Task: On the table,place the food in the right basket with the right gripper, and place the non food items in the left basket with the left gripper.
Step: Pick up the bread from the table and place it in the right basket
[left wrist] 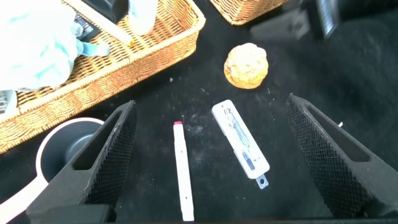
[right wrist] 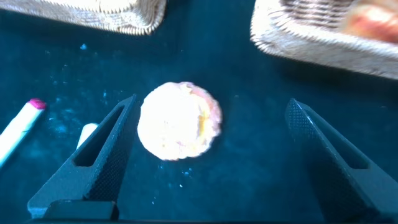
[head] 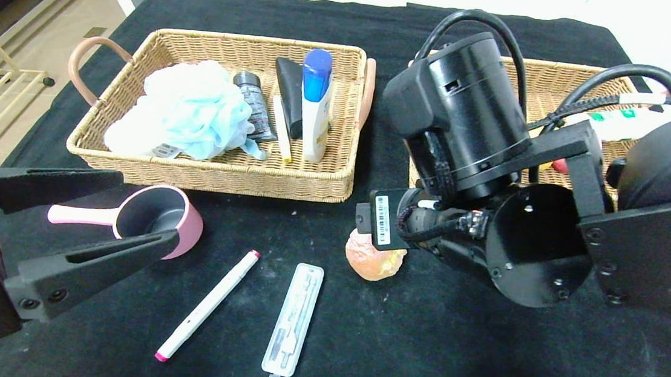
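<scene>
A pale orange bun (head: 373, 260) lies on the black table in front of the right basket (head: 555, 77). My right gripper (right wrist: 211, 104) is open and hangs over the bun (right wrist: 179, 121), which lies between its fingers, close to one finger (right wrist: 106, 155). In the head view the right arm (head: 468, 133) hides its fingers. My left gripper (head: 148, 207) is open at the near left, over a pink and grey scoop (head: 157, 215). A white marker (head: 208, 305) and a clear flat packet (head: 295, 318) lie on the cloth; both show between the left fingers (left wrist: 181, 171) (left wrist: 240, 143).
The left basket (head: 221, 175) holds a pale blue bath pouf (head: 190, 109), a grey tube (head: 254, 105), a dark tube (head: 290, 90) and a white bottle with a blue cap (head: 315, 105). The right basket holds a white and green pack (head: 621, 119) and something red (head: 560, 165).
</scene>
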